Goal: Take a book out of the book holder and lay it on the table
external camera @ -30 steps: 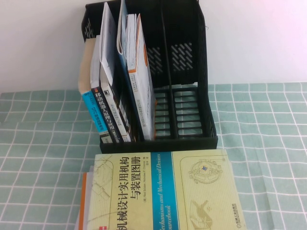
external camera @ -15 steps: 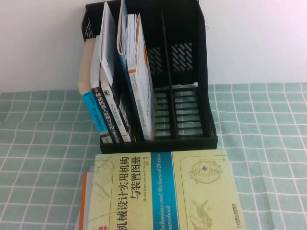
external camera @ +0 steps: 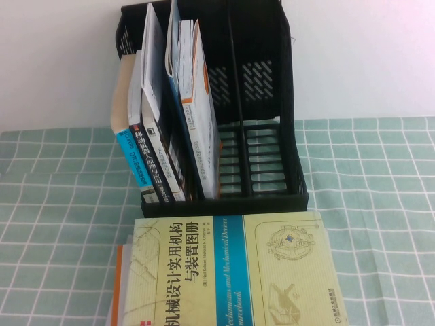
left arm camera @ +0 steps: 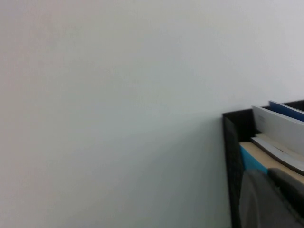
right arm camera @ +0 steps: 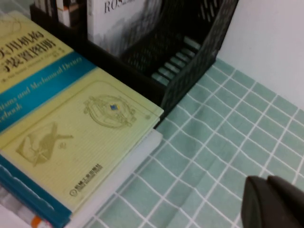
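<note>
The book, pale yellow with a blue band and Chinese characters, lies flat in front of the black book holder, on top of other flat books. It also shows in the right wrist view. Neither gripper shows in the high view. My left gripper is shut and empty, up beside the holder's outer left wall, facing the white wall. My right gripper is shut and empty, above the green grid table to the right of the book.
The holder's left compartments hold upright books, among them the white-and-orange ROS book and blue-spined ones. Its rightmost compartment is empty. An orange-edged book sticks out under the yellow one. Bare table lies on both sides.
</note>
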`<state>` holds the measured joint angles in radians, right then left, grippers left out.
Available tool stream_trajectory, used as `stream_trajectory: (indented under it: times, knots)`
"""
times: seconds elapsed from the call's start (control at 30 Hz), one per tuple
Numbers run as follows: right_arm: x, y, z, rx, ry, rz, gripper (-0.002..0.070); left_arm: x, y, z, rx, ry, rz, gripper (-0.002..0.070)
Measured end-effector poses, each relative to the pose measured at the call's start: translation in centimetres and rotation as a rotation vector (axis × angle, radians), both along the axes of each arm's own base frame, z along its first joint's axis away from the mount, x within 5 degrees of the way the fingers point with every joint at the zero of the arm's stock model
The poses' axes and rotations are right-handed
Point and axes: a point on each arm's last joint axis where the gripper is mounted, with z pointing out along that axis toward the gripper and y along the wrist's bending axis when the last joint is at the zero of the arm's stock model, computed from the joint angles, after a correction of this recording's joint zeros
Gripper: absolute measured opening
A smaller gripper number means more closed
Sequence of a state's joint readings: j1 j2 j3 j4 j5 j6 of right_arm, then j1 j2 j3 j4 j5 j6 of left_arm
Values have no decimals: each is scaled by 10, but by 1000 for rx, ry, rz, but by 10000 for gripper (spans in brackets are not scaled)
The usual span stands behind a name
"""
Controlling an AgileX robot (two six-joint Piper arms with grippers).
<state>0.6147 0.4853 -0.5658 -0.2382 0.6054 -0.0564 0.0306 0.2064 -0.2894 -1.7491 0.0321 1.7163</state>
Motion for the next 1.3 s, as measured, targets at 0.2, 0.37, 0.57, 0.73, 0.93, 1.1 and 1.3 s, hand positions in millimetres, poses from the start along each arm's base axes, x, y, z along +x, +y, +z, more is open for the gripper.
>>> stream_trajectory:
  times: [0.2, 0.37, 0.57, 0.73, 0.93, 1.1, 1.3]
  knots:
    - [-6, 0, -40, 104, -67, 25, -1, 2, -13, -16, 43, 25, -134, -3]
    - [-7, 0, -52, 86, -44, 26, -1, 3, -17, -28, 49, 56, -182, -3]
    - [-8, -2, -57, 57, -3, 13, -1, 5, -20, -46, 29, 169, -214, -3]
    - [-8, -3, -58, 48, 10, 9, -1, 1, -16, -64, -33, 364, -168, -3]
    - [-10, -9, -53, 71, -59, -32, -1, -13, -7, -78, -132, 486, -54, -3]
    - [-19, -29, -42, 146, -185, -220, -1, -19, -4, -76, -134, 428, -19, -3]
    - [-36, -47, -38, 119, -344, -459, -2, -20, -4, -74, -137, 398, -14, -3]
